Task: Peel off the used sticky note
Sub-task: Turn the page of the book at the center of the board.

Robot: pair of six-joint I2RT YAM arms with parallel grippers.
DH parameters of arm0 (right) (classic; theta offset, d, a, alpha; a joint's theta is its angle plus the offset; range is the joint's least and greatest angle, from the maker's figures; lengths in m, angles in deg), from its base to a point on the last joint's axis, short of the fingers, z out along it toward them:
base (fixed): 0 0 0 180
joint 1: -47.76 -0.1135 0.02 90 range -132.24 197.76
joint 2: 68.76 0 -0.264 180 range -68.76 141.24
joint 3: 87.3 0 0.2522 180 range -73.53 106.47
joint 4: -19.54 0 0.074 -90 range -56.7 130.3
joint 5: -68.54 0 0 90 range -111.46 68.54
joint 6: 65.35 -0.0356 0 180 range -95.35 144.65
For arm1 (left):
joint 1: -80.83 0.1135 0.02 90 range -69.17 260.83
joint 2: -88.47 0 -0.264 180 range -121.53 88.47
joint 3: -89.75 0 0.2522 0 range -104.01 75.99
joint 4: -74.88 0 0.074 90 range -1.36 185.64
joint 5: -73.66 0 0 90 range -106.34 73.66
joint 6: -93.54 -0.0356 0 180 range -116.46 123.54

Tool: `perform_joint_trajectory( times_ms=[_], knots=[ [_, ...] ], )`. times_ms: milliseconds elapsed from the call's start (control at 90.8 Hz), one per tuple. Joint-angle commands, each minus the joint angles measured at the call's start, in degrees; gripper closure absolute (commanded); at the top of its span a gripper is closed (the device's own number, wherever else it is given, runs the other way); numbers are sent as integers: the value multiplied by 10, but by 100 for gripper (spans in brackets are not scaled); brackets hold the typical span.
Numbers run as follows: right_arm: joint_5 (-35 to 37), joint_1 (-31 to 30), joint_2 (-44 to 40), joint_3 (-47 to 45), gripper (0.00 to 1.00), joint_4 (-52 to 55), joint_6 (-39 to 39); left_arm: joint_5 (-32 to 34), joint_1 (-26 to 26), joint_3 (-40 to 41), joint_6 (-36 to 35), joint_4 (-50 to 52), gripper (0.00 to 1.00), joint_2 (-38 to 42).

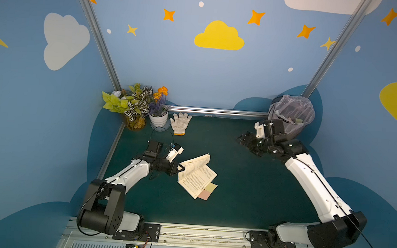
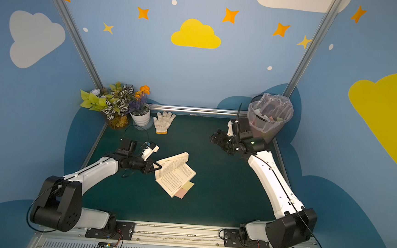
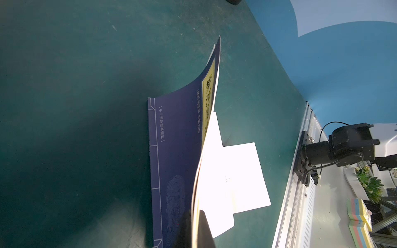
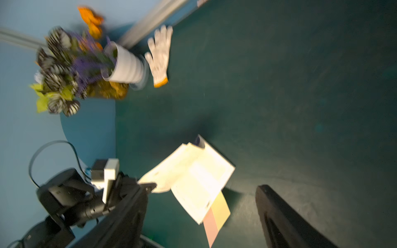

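Observation:
An open book (image 1: pixel 197 174) (image 2: pixel 176 173) lies mid-table, its left half lifted. My left gripper (image 1: pixel 181 169) (image 2: pixel 158 166) is shut on that lifted edge. In the left wrist view the blue cover (image 3: pixel 176 139) and a few pages are pinched at the left gripper (image 3: pixel 196 225). A yellow sticky note (image 1: pixel 211 187) (image 4: pixel 221 209) and a pink sticky note (image 1: pixel 205 195) (image 4: pixel 211 225) stick out side by side from the flat right page's near corner. I cannot tell which is the used one. My right gripper (image 1: pixel 242 138) (image 4: pixel 206 187) hangs open and empty at the back right, well away from the book.
A bin (image 1: pixel 291 116) lined with a clear bag stands at the back right corner, just behind the right wrist. A white glove (image 1: pixel 180 123), a white flower pot (image 1: pixel 158 119) and leafy plants (image 1: pixel 134 103) sit at the back left.

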Motion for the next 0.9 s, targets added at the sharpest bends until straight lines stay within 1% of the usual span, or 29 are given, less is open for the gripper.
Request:
perform_joint_trajectory(
  times_ms=[0, 33, 121, 275, 352, 473, 727, 892],
  knots=[
    [-12, -64, -15, -93, 17, -117, -101, 3, -1, 1, -5, 4, 97, 6],
    [-15, -87, -12, -113, 17, -141, -122, 2, -1, 1, -5, 4, 97, 6],
    [-40, -126, 5, -161, 18, -210, -166, 5, -1, 0, -5, 4, 97, 7],
    [-40, -173, 58, -187, 18, -301, -208, 5, -1, -1, -5, 6, 97, 5],
    [-36, -183, 83, -190, 19, -330, -226, 5, -1, -2, -5, 9, 97, 3],
    [-14, -198, 101, -215, 19, -379, -263, 4, -1, -2, -6, 10, 97, 2],
    [21, -209, 110, -298, 20, -477, -340, 4, -1, -3, -6, 12, 97, -1],
    [22, -216, 117, -319, 20, -519, -357, 4, -1, -4, -6, 13, 97, -2]
  ],
)
